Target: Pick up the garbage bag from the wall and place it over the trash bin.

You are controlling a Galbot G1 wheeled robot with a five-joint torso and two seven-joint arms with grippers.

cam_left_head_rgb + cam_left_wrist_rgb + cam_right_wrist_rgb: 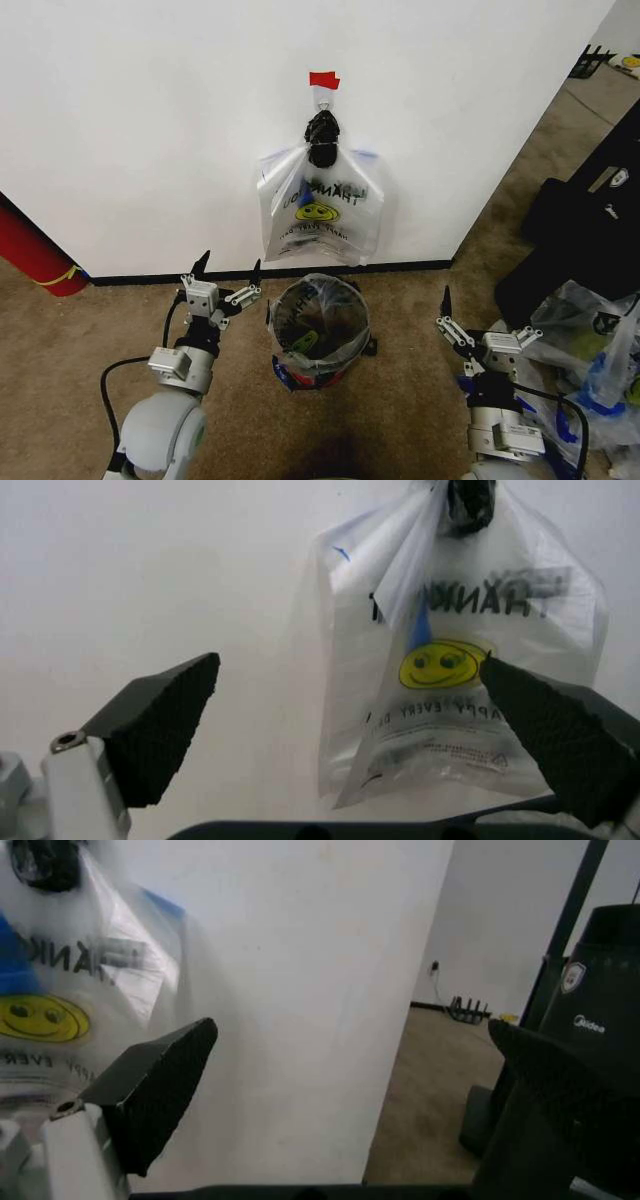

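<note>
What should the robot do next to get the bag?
Probably move the left gripper toward the garbage bag. The bag hangs from the hook on the wall, untouched, and both grippers are held up at about the bag's height, fingers open.

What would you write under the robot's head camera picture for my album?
A smiley garbage bag hangs on the wall above the trash bin, with the open left tool and right tool waiting beside it.

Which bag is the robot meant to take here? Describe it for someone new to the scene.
Find the white wall and its red tape strip. Just below hangs the garbage bag, thin and see-through with a yellow smiley. Unlike the bag lining the trash bin beneath, it hangs off the floor.
</note>
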